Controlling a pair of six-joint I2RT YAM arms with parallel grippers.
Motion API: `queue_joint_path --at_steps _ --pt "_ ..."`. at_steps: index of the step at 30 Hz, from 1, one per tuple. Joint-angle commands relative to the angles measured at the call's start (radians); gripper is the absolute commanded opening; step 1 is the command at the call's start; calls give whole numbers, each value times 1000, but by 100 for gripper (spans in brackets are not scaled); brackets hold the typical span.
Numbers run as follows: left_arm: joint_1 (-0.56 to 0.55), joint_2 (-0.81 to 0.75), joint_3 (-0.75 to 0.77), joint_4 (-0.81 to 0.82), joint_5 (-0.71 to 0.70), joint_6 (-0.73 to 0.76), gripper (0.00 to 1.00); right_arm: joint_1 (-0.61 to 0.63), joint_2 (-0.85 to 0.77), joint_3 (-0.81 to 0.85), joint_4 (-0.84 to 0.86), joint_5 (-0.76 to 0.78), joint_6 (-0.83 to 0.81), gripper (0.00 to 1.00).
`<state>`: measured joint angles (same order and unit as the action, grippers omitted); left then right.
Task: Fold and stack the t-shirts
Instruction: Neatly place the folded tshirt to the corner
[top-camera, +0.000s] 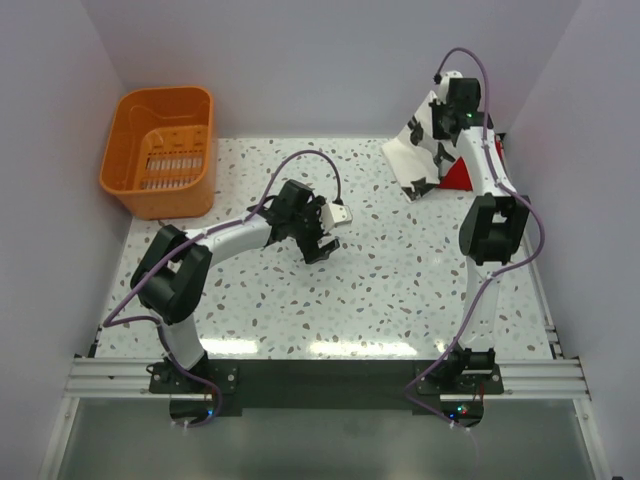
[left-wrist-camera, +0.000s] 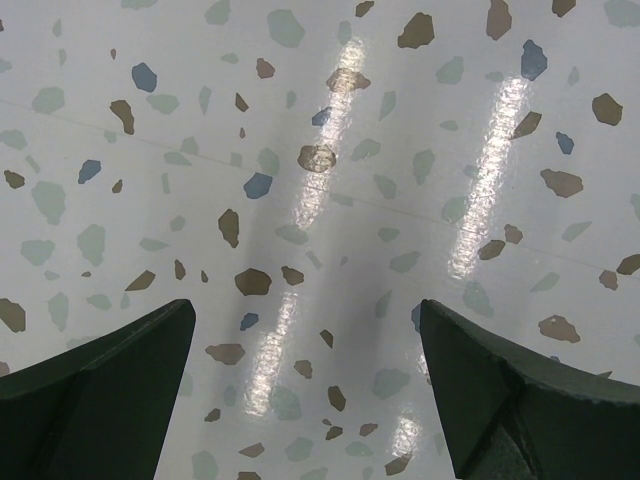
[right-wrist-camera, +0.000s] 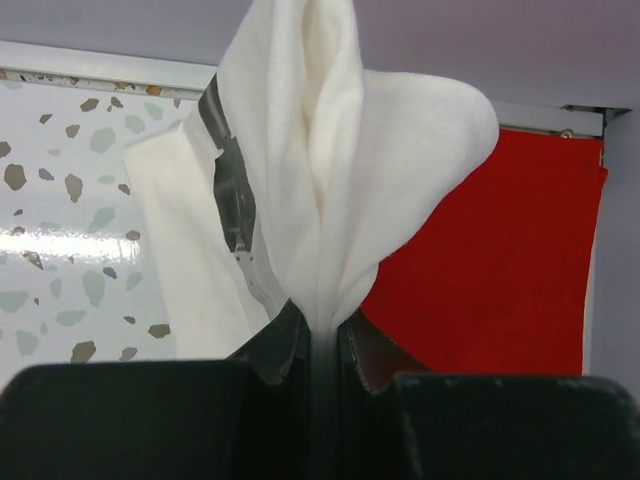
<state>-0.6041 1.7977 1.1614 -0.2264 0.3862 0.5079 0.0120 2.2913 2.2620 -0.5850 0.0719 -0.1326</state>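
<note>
- At the far right corner of the terrazzo table (top-camera: 400, 300), the white t-shirt (right-wrist-camera: 340, 150) hangs bunched from the right gripper (right-wrist-camera: 322, 345). Its top is raised off the surface and its lower part drapes down toward the tabletop.
- Dark printed patches show on the white cloth: black blotches in the top view, a grey strip down one fold in the right wrist view.
- The right gripper's fingers are pressed almost together on a narrow gathered fold of that tee. The cloth rises out of the pinch and fans wide above it.
- The red t-shirt (right-wrist-camera: 490, 280) lies flat on the table just behind the hanging white one, against the right edge near the wall. From above, the white tee and the right arm (top-camera: 490, 190) hide part of it, so only a small red patch (top-camera: 460, 178) shows.
- Whether the white cloth touches the red one cannot be told; in both views they overlap.
- The left gripper (left-wrist-camera: 305, 320) is over the middle of the table, well apart from both shirts. Its two dark fingers (left-wrist-camera: 100, 400) are spread as wide as they go and hold nothing, with only speckled tabletop between them.
- An orange slotted plastic basket (top-camera: 160, 150) stands at the far left corner, upright beside the left wall and well apart from both arms and both shirts.
</note>
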Motion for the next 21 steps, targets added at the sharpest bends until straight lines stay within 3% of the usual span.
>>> queue_joint_path --at_steps 1,21 --pt "7 -3 32 19 23 -5 100 -6 -98 86 22 43 -15 0" --pt "7 -4 4 47 36 -22 100 -6 -125 156 -3 65 -21 0"
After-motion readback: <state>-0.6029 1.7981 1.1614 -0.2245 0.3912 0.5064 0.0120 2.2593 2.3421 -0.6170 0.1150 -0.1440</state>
